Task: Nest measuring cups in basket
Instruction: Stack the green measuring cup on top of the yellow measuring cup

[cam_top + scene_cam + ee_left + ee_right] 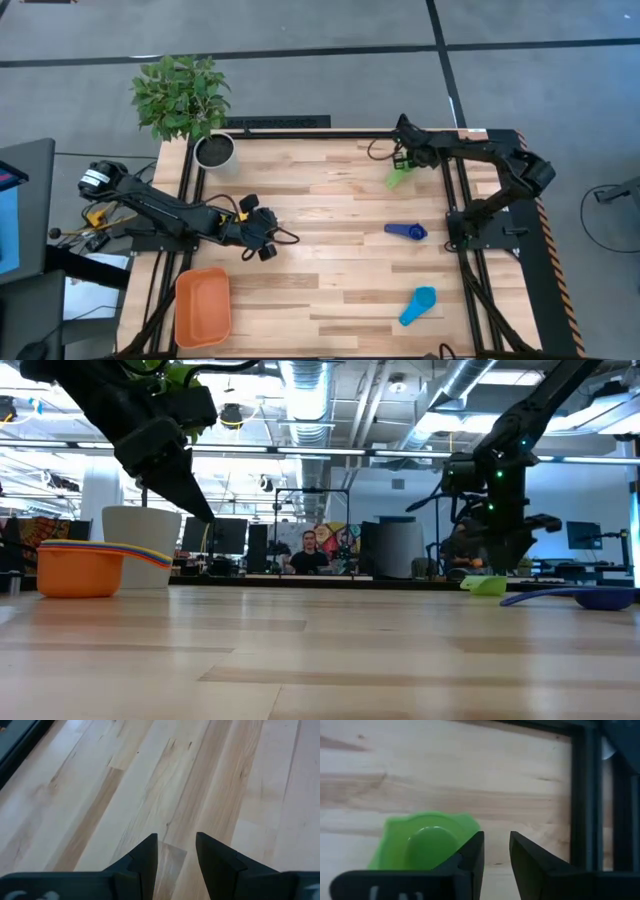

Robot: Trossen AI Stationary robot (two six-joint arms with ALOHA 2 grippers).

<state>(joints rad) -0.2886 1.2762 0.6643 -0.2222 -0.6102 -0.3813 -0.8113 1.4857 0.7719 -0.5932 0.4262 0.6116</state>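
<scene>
The green measuring cup [399, 177] [427, 842] lies on the table near the far right corner, and it also shows in the low view [486, 586]. My right gripper [402, 160] [496, 852] hangs just over it, open by a narrow gap, with the cup beside one finger and not between the two. A dark blue cup [408, 231] [580, 598] and a light blue cup [418, 305] lie farther toward the near edge. The orange basket [203, 305] [75, 572] sits at the near left, and it is empty. My left gripper [262, 243] [176, 855] is open over bare wood beyond the basket.
A white plant pot [215, 150] with a leafy plant stands at the far left corner. Black frame rails [455, 210] run along the table's right side close to the green cup. Bare wood lies between the two arms. A person [310, 550] sits in the room behind.
</scene>
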